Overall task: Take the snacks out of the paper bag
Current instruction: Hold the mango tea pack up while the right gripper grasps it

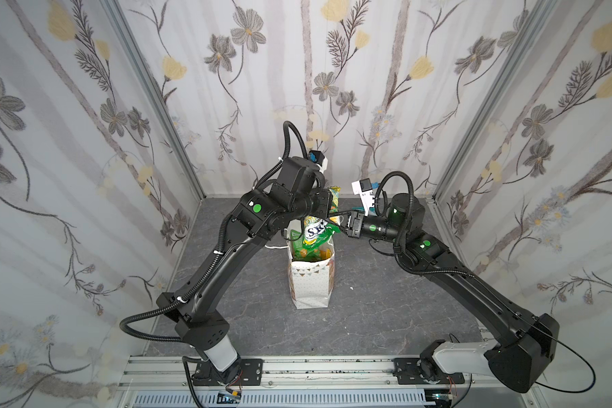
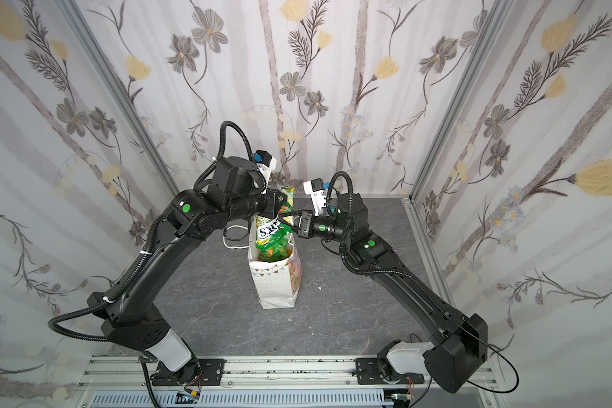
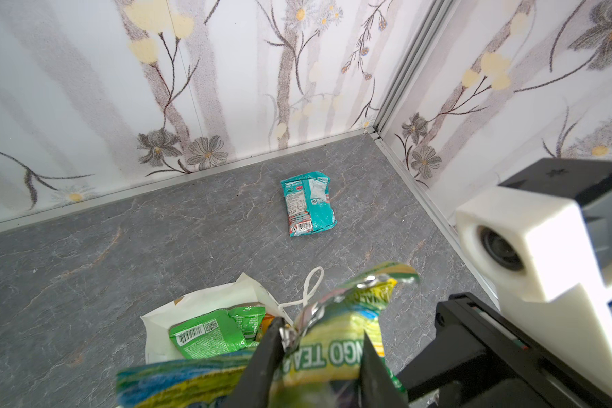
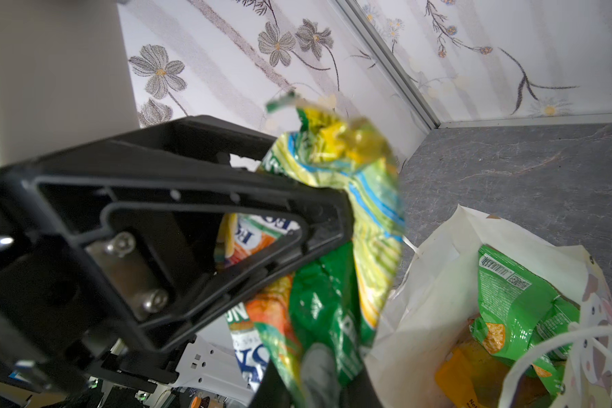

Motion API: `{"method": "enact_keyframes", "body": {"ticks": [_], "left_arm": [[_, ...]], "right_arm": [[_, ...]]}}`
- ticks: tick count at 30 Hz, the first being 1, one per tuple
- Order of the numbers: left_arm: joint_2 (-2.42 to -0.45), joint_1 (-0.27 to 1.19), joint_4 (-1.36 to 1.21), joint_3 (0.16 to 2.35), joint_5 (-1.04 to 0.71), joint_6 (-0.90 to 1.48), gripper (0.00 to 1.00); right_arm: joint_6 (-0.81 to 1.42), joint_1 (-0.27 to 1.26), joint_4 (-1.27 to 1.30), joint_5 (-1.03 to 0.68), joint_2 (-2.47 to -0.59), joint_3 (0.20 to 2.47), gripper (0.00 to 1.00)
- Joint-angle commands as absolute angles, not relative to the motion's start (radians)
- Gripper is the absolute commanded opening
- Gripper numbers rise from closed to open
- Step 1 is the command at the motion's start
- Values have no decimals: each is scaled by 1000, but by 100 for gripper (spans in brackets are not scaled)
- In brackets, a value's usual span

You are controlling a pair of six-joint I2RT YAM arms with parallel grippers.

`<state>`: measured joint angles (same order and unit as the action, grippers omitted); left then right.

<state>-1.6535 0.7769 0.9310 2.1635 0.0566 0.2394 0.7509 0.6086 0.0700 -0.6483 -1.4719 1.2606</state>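
Observation:
The white paper bag stands upright mid-table. Above its mouth hangs a large yellow-green snack packet. My left gripper is at the packet's upper part, its fingers apart with the packet loose between them. My right gripper is shut on the packet's lower green edge. Green packets and an orange one lie inside the bag. A teal packet lies on the table near the back corner.
Flowered walls close in the grey table at the back and both sides. The bag's cord handle hangs out to the left. The right arm's white camera mount sits close beside my left gripper.

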Motion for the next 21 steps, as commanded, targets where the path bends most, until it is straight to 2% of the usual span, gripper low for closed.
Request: {"method": "enact_keyframes", "body": {"ticks": [1,5,9,15,21], "left_arm": [[-1618,776,859,2133,66,237,46],[-1565,776,815,2074,61,216,63],[-1470,776,718,1961,34,181,77],[-1310,776,567,1768,12,126,89],[-1189,776,528,1635,9,69,98]], "right_arm": [[738,610,85,-641,-1471,1280,4],[729,602,86,-610,-1463,1285,0],[729,578,86,-603,-1457,1295,0],[727,517,82,-608,-1443,1299,0],[724,403,74,-652,-1430,1283,0]]}}
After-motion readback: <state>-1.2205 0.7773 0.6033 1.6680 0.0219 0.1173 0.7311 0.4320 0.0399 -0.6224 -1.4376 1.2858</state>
